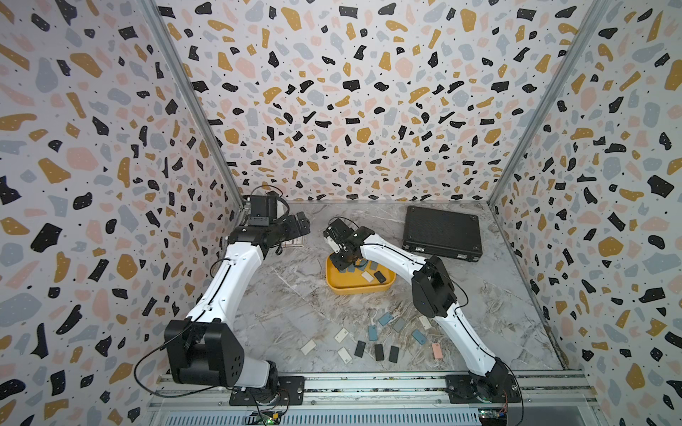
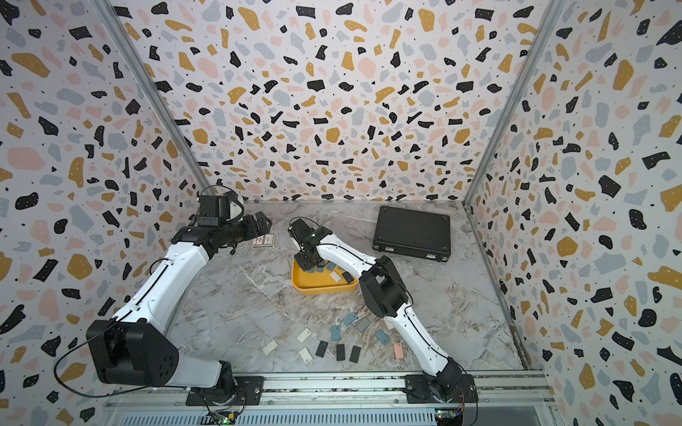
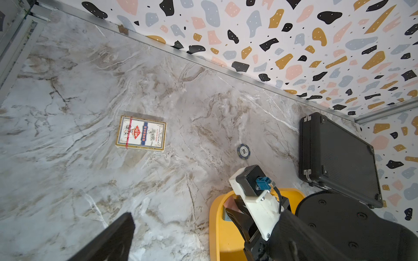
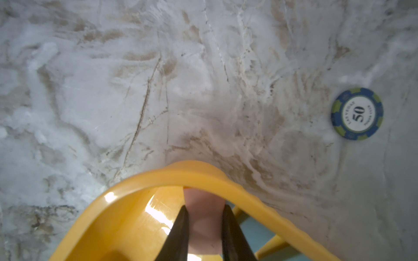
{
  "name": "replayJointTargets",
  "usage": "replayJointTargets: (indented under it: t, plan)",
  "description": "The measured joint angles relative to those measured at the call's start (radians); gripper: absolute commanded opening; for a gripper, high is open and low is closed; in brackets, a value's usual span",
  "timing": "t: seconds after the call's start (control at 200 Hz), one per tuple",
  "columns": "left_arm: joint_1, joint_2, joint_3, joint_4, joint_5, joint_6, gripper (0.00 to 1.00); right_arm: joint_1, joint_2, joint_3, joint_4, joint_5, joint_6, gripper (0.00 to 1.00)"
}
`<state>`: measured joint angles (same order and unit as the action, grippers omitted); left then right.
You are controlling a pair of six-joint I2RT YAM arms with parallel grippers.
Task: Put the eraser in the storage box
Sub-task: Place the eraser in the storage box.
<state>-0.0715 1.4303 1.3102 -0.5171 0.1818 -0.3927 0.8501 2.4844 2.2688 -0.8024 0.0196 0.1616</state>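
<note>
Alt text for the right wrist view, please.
The right gripper, shut on a pink eraser, holds it just inside the rim of the yellow storage box. A blue poker chip marked 50 lies on the marble table outside the box.

White arm shells (image 1: 236,273) join bulky black joints (image 1: 431,291), trailed by thin black cables (image 1: 136,372).

Glossy yellow plastic storage box (image 4: 199,172)
</note>
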Motion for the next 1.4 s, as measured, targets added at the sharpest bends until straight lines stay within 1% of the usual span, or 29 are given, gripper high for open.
replayJointTargets:
  t: [0.4, 0.781, 0.926, 0.991, 1.066, 1.186, 1.246, 1.337, 1.402]
  plan:
    - [0.000, 0.000, 0.000, 0.000, -0.005, 0.010, 0.99, 0.000, 0.004, -0.013, 0.002, 0.000, 0.004, 0.31]
    - [0.000, 0.000, 0.000, -0.002, -0.007, 0.013, 0.99, 0.000, 0.010, -0.029, 0.005, 0.000, 0.015, 0.50]
    - [0.000, 0.000, 0.000, -0.003, -0.008, 0.014, 0.99, 0.000, -0.011, -0.083, 0.040, 0.008, 0.017, 0.58]
    - [0.000, 0.000, 0.000, -0.003, -0.008, 0.014, 1.00, 0.000, -0.062, -0.159, 0.056, 0.027, 0.018, 0.61]
    - [0.001, -0.001, 0.000, -0.003, -0.008, 0.015, 0.99, 0.001, -0.156, -0.274, 0.067, 0.055, 0.016, 0.62]
    - [0.003, -0.006, 0.000, -0.004, -0.010, 0.015, 1.00, 0.001, -0.372, -0.488, 0.111, 0.101, 0.017, 0.63]
    - [0.003, -0.009, 0.000, -0.004, -0.011, 0.015, 1.00, 0.001, -0.481, -0.571, 0.125, 0.120, 0.019, 0.64]
    - [0.003, -0.011, 0.000, -0.004, -0.011, 0.015, 1.00, 0.000, -0.607, -0.649, 0.145, 0.132, 0.027, 0.65]
    - [0.003, -0.011, 0.000, -0.004, -0.012, 0.015, 1.00, -0.001, -0.660, -0.680, 0.160, 0.138, 0.035, 0.64]
